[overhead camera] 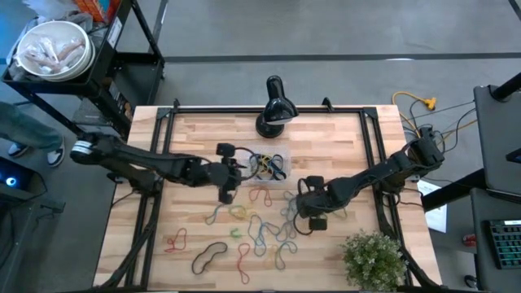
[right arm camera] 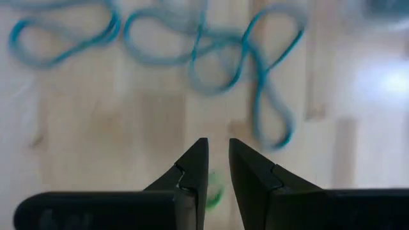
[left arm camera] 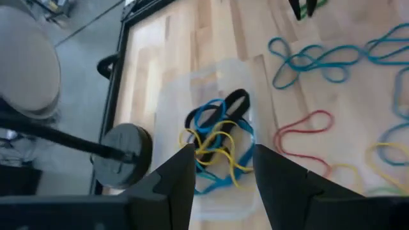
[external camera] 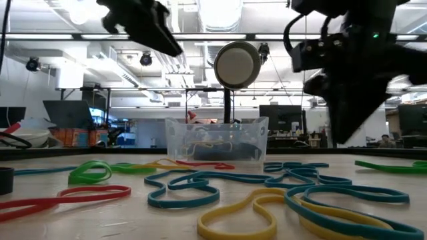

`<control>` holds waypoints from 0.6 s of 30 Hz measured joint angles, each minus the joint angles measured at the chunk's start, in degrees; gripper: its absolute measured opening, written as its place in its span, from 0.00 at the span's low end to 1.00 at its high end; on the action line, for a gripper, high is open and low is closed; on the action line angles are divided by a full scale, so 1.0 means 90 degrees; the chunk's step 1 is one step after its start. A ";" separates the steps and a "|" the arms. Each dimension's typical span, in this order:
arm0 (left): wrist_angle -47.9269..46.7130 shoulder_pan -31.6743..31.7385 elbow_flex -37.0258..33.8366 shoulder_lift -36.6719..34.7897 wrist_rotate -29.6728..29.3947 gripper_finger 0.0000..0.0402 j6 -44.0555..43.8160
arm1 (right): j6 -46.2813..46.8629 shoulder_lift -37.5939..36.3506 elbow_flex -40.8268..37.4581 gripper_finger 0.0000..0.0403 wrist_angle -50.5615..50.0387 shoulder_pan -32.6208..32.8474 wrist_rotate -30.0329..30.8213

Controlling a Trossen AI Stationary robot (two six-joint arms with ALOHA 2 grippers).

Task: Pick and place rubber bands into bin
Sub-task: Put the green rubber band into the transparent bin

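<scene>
Many rubber bands [overhead camera: 259, 232] scattered on wooden table [overhead camera: 195, 130], open-plan office behind

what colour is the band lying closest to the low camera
Yellow: the nearest rubber band is a yellow loop, clearest in the low view.

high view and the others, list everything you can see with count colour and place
clear plastic bin: one, table centre, holding a tangle of blue, yellow and black rubber bands
loose rubber bands: many, blue, red, yellow, green, orange, black, spread on the wood in front of the bin
wooden table: one, light slats, black frame
black desk lamp: one, round base at the table's far edge
artificial green plant: one, near right corner
white round bowl: one, on a cart beyond the far left corner
yellow cable: one, floor past the far right corner
left gripper: open, above the bin
right gripper: narrow gap, nothing between the fingers, over the bands
</scene>
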 joint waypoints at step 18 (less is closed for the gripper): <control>-0.0169 -0.0197 -0.1282 -0.0663 -0.0004 0.35 -0.0851 | 0.0759 0.0052 0.0044 0.14 -0.0642 -0.0005 -0.0514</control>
